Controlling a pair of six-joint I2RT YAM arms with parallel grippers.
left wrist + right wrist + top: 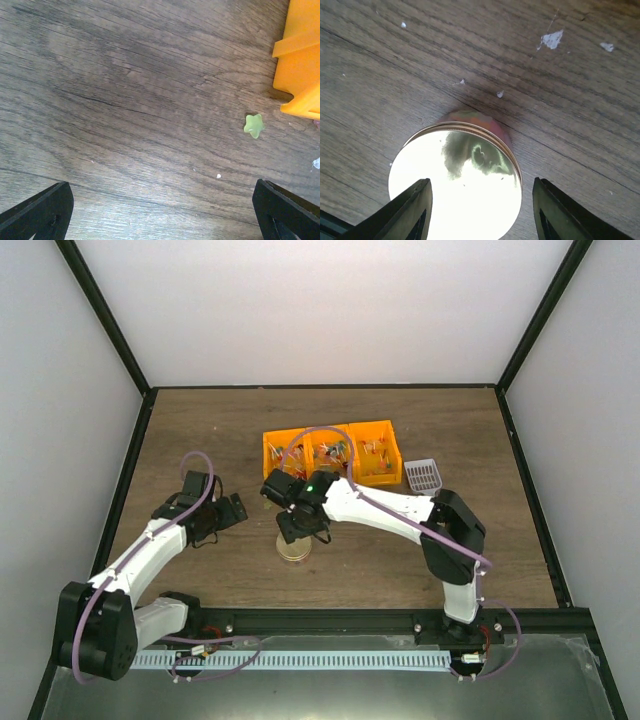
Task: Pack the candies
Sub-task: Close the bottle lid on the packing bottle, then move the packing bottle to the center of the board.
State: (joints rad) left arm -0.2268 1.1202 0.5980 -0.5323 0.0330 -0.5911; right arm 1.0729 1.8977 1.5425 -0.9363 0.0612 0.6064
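Right gripper point(481, 212): fingers apart, above the round gold metal lid point(470, 175), towards the table's near edge. Left gripper point(160, 215): fingers apart over bare wood. Small green star-shaped candy point(254, 125) lies near the orange plastic bin point(300, 55).

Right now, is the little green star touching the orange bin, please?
No, the green star lies on bare wood, clear of the orange bin.

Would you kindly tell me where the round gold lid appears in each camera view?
Top external: gold lid at centre, right gripper over it.
Left wrist: not in view.
Right wrist: lower centre, beneath the gripper's fingers.
Shared landmark: the wooden table, in all three.
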